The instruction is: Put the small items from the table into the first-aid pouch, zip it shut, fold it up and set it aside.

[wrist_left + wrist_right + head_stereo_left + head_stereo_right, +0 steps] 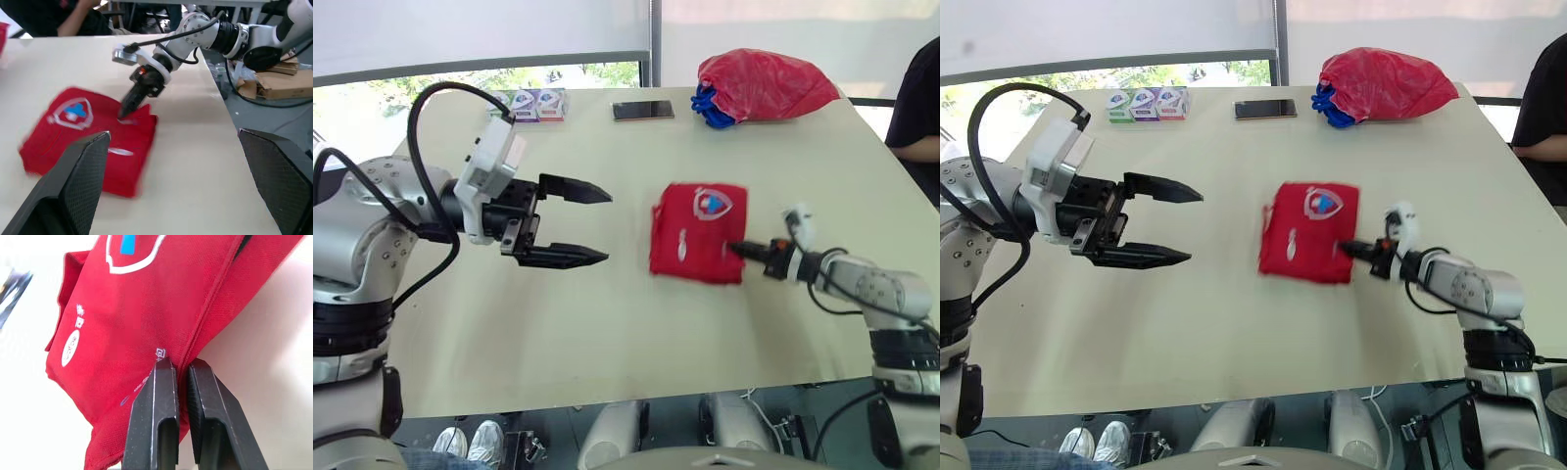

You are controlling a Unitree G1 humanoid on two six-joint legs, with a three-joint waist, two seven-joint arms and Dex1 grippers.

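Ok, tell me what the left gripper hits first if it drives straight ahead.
The open left gripper would likely meet the red first-aid pouch first; the right gripper, pinching its far edge, lies beyond. Height is unclear, so it might pass above.

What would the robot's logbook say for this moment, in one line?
first-aid pouch: red, on table | right tool: shut on pouch edge | left tool: open, apart from pouch
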